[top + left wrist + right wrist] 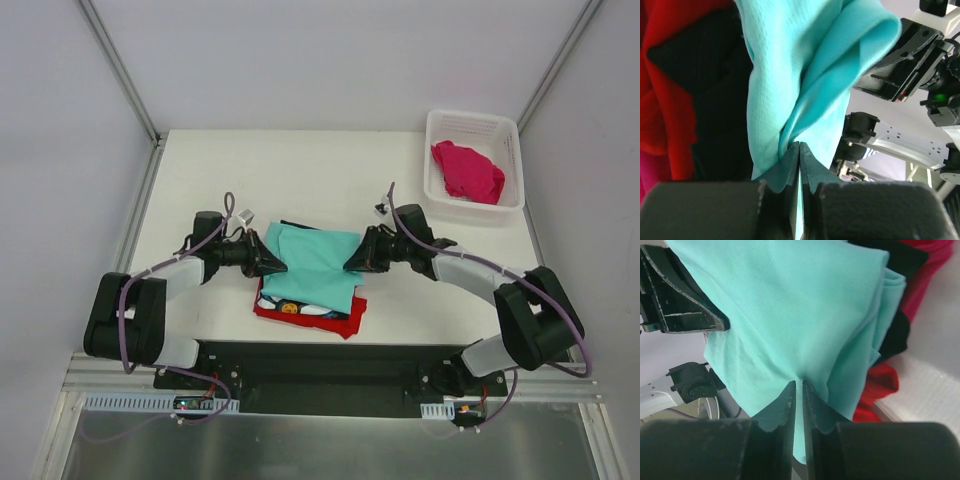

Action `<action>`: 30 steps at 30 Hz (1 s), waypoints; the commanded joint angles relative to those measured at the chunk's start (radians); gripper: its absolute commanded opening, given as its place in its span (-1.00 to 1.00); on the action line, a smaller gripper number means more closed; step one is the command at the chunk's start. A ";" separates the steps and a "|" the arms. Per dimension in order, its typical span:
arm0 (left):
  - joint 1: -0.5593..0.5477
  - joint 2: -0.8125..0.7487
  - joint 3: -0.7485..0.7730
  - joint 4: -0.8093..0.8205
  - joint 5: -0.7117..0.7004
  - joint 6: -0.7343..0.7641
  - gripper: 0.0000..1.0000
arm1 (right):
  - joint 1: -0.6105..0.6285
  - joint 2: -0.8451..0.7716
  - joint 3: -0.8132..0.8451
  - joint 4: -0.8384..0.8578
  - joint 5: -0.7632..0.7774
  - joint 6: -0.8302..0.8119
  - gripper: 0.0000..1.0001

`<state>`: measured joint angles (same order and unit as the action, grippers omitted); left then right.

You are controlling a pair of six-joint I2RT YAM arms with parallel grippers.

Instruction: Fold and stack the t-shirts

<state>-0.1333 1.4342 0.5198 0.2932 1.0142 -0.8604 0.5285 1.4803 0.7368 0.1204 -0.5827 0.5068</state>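
Note:
A mint-teal t-shirt (312, 265) lies folded on top of a pile near the table's front middle. Under it show a black t-shirt (310, 310) with a daisy print and a red t-shirt (335, 322). My left gripper (280, 264) is shut on the teal shirt's left edge, the cloth (805, 75) pinched between its fingers (790, 170). My right gripper (350, 262) is shut on the shirt's right edge, teal cloth (790, 315) caught between its fingers (812, 405). A magenta-pink t-shirt (467, 170) lies crumpled in the basket.
The white lattice basket (474, 120) stands at the table's back right corner. Both arms reach inward from the front corners toward the pile. Grey walls close the table on the left, back and right.

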 commanded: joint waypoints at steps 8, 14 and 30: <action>0.032 -0.254 0.106 -0.287 -0.086 0.065 -1.00 | -0.081 -0.244 0.035 -0.235 -0.016 -0.090 -0.72; 0.009 -0.391 0.134 -0.269 -0.048 -0.049 -1.00 | 0.042 -0.331 0.107 -0.280 0.033 -0.037 -0.70; -0.077 -0.259 -0.210 0.208 -0.029 -0.269 -1.00 | 0.165 -0.048 -0.068 0.084 0.053 0.072 -0.72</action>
<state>-0.1860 1.1217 0.3336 0.3157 0.9722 -1.0798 0.6849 1.3594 0.6815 0.0734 -0.5343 0.5514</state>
